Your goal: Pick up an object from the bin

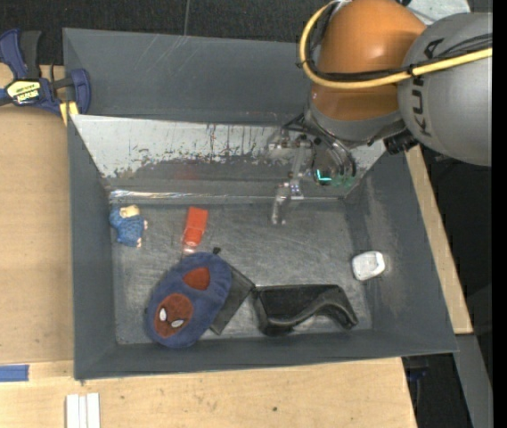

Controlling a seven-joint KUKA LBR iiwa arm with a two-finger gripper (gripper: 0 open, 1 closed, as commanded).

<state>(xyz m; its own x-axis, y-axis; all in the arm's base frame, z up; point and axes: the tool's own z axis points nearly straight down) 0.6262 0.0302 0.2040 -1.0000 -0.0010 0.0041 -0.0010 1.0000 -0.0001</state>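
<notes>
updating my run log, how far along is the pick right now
Done: nothing picked yet; the blue figure, orange block, blue spider-face cap, black curved piece and white lump all lie on the bin floor. In hand: the end effector hangs low near the back wall, over bare floor. Left: reaching one thing, gripping it, lifting it out.

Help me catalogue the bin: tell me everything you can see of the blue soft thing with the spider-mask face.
The blue soft thing looks like padded fabric, oval, dark blue, with a red spider-mask face at its lower end and a red patch above. It lies flat at the front left of the bin. Its right edge meets a dark flap beside the black curved thing. The gripper is apart from it.
</notes>
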